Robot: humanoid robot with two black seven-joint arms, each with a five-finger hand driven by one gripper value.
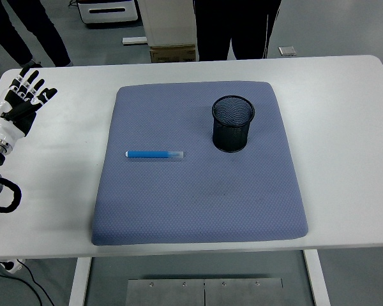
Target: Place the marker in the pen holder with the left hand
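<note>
A blue marker (155, 154) with a pale cap end lies flat on the blue-grey mat (198, 210), pointing left to right, left of centre. A black mesh pen holder (233, 123) stands upright on the mat to the marker's upper right, apart from it. My left hand (23, 101) hovers over the white table at the far left, well away from the marker, fingers spread and holding nothing. The right hand does not show.
The white table (345, 127) reaches past the mat on all sides. Two people's legs (239, 29) stand behind the far edge, with a cardboard box (172, 52) between them. A black cable loop (3, 196) lies near my left arm.
</note>
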